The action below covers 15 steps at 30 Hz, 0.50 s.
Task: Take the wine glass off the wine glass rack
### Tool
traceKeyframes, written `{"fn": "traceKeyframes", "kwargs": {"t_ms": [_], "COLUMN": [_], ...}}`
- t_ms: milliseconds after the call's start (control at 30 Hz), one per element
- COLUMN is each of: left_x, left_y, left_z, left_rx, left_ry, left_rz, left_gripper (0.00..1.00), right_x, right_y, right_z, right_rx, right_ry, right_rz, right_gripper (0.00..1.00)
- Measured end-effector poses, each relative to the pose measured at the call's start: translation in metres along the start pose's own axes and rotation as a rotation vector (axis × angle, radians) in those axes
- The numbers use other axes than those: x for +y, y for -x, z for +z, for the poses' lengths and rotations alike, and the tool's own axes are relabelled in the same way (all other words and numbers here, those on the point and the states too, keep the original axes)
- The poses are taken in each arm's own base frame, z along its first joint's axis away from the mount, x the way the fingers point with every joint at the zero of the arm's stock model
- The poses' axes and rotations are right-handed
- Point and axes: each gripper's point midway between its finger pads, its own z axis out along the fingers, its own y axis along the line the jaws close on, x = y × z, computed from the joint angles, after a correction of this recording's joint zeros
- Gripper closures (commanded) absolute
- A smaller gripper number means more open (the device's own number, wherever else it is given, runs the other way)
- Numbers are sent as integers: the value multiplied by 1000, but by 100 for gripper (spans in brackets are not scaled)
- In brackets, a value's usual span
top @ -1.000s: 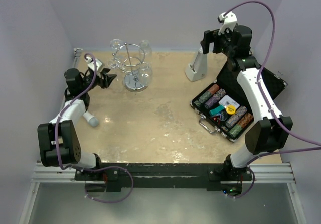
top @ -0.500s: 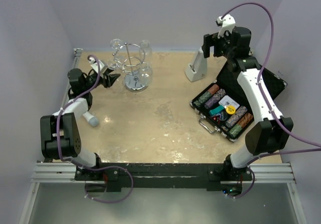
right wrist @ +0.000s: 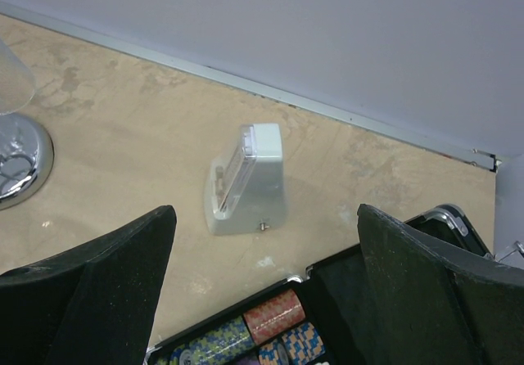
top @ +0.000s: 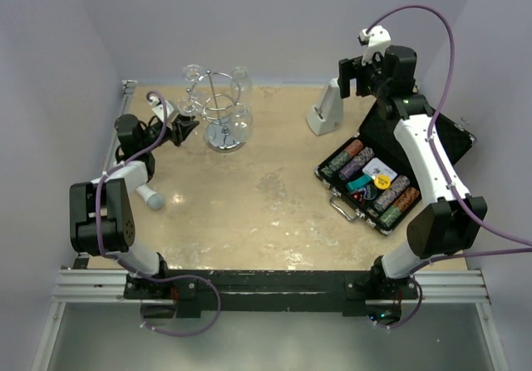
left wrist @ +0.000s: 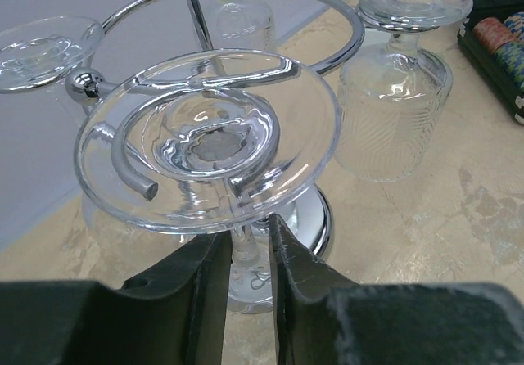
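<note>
The chrome wine glass rack [top: 223, 111] stands at the back left of the table, with several clear glasses hung upside down on its curled arms. In the left wrist view one wine glass [left wrist: 209, 140] hangs on a curled arm with its round foot uppermost, in front of the rack's ring hoop [left wrist: 344, 21]. My left gripper [left wrist: 248, 236] [top: 186, 127] reaches in from the left, just under that foot. Its two black fingers [left wrist: 205, 291] are closing on the thin stem from both sides but do not yet grip it. My right gripper [top: 359, 70] [right wrist: 266, 211] hangs open and empty high above the back right.
A grey wedge-shaped metronome [top: 324, 111] [right wrist: 246, 181] stands at the back right. An open black case of poker chips [top: 374, 184] lies in front of it. A small grey and white cylinder [top: 151, 197] lies near the left edge. Another hung glass [left wrist: 393, 95] is just right of the one between my left fingers.
My left gripper has moved in toward the rack and its fingers are closing around the glass stem. The right arm has barely shifted.
</note>
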Motion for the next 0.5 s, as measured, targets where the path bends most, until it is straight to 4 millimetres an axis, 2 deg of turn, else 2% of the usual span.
{"fn": "traceKeyframes", "kwargs": {"t_ms": [200,500], "left_x": [0,1], "left_y": [2,3], "left_z": [1,1], "left_rx": [-9,-10], "left_ry": [0,3], "left_rz": [-9,-18], "left_gripper": [100,100], "right_x": [-1,-2], "right_y": [-3,-6], "right_z": [-1,2], "right_rx": [14,21], "right_ry": [-6,-8], "right_rz": [-6,-6], "right_gripper": [4,4]}}
